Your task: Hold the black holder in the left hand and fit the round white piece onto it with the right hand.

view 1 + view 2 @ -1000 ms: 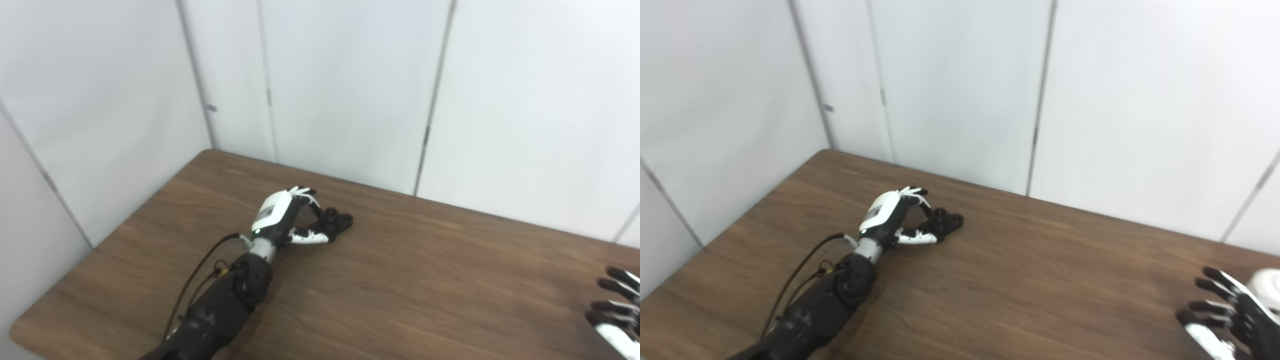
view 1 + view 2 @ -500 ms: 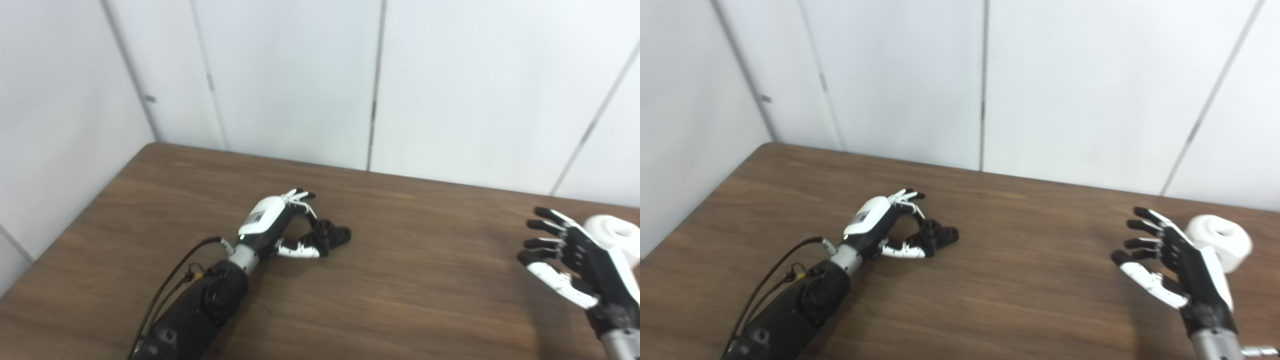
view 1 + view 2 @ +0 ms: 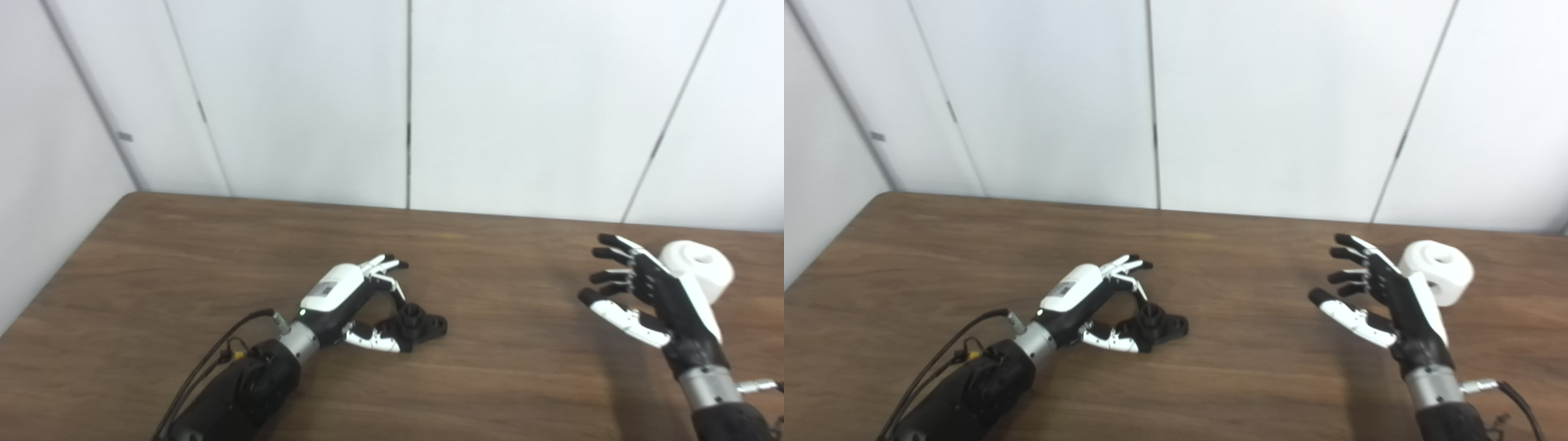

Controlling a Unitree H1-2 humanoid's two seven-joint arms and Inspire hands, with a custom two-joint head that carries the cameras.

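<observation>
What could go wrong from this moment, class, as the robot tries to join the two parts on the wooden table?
1. The left hand curls around the small black plastic holder, which lies on the brown wooden table; a loose hold could let it slip when lifted.
2. The open right hand is beside the round white piece, not on it; a sideways reach might knock it away.
</observation>
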